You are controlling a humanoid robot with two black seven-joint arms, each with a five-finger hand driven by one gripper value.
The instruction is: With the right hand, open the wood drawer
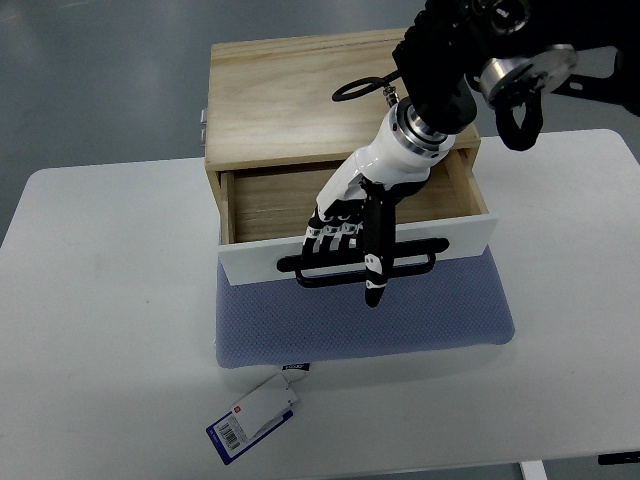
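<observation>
Right hand [345, 235] fingers open and nearly straight at the black handle [362, 264] on the white front of the wood drawer [350, 205], which sits pulled partway out of the wooden box [300, 95], box on a blue pad [365, 320] on the white desk [100, 300], tag [252, 418] in front of the pad.

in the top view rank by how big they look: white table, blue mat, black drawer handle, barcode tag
1. white table
2. blue mat, partly hidden under the wood drawer box
3. black drawer handle
4. barcode tag, looks only slightly smaller than the handle, so that order is unsure
</observation>
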